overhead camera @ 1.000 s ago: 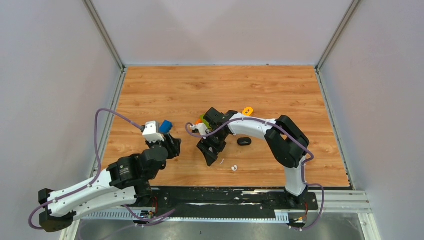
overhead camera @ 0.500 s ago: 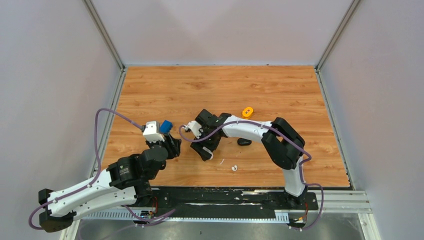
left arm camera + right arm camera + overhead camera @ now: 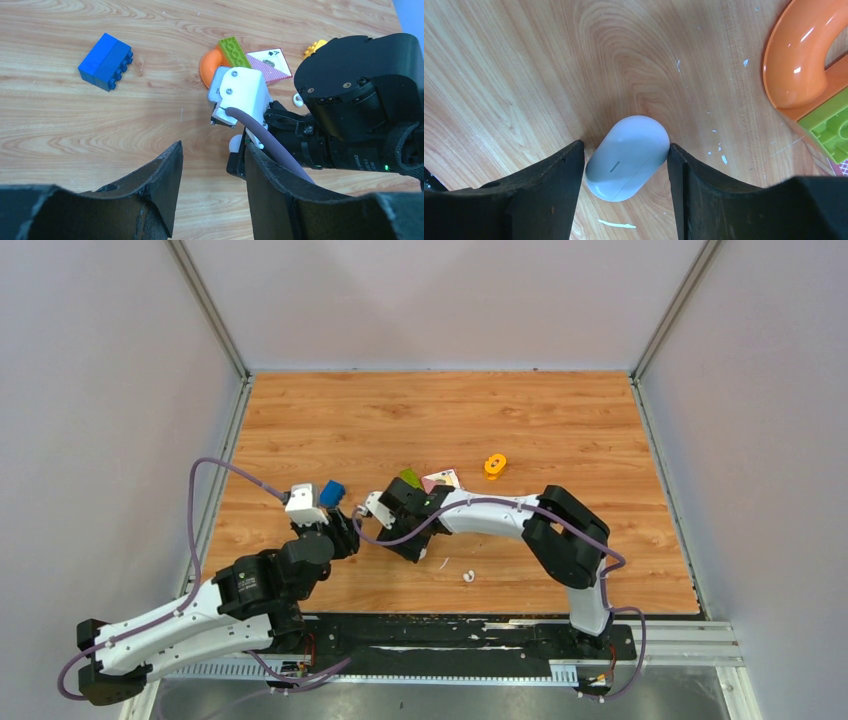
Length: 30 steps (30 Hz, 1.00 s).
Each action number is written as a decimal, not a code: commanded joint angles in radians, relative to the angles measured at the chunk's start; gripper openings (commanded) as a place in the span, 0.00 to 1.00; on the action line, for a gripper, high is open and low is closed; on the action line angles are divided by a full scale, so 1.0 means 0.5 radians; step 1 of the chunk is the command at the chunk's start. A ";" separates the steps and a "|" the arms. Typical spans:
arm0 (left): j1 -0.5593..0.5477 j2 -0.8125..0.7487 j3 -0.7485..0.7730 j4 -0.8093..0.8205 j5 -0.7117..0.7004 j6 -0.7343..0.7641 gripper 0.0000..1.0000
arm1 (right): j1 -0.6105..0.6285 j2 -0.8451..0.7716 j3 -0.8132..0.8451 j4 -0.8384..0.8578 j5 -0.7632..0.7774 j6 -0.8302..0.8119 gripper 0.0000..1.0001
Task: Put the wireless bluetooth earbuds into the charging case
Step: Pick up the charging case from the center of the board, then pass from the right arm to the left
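Observation:
A white oval charging case [image 3: 626, 157], lid closed, lies on the wooden table between the fingers of my right gripper [image 3: 625, 145]. Both jaws touch its sides. In the top view this gripper [image 3: 408, 542] sits low over the table, left of centre. A sliver of the case [image 3: 235, 144] shows in the left wrist view beside the right gripper's body. One tiny white earbud [image 3: 467, 576] lies loose on the table near the front, right of the right gripper. My left gripper [image 3: 214, 147] [image 3: 345, 530] stands open and empty, just left of the right gripper.
A blue brick [image 3: 331, 492] lies by the left gripper. An orange ring [image 3: 794, 65], a green brick [image 3: 831, 130] and a playing card [image 3: 441, 481] lie just behind the right gripper. An orange gear [image 3: 494, 464] sits further right. Walls enclose the table.
The right arm has stretched leftward toward the left gripper, now covering the black case that showed beside it. Its jaws have narrowed round the white case. The left arm has not moved.

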 commanded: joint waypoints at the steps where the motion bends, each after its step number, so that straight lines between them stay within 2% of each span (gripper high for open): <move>1: -0.010 0.014 -0.014 0.129 -0.019 0.049 0.56 | 0.005 0.055 -0.157 -0.037 0.249 -0.122 0.61; 3: -0.009 0.022 -0.008 0.143 -0.015 0.065 0.56 | 0.001 0.048 -0.179 -0.024 0.280 -0.128 0.68; 6: -0.011 0.022 0.003 0.137 -0.016 0.078 0.56 | -0.005 0.036 -0.198 -0.014 0.315 -0.123 0.70; 17: -0.009 -0.015 0.000 0.130 -0.040 0.110 0.56 | -0.054 -0.055 -0.233 -0.088 0.194 -0.166 0.43; 20: -0.010 -0.021 -0.025 0.181 -0.075 0.166 0.56 | -0.137 -0.246 -0.319 -0.095 -0.080 -0.254 0.36; 26: -0.009 -0.027 -0.212 0.672 0.000 0.512 0.61 | -0.216 -0.855 -0.764 0.179 -0.387 -0.660 0.36; 30: -0.006 0.114 -0.367 1.152 0.312 0.849 0.64 | -0.212 -1.215 -0.967 0.371 -0.555 -0.872 0.38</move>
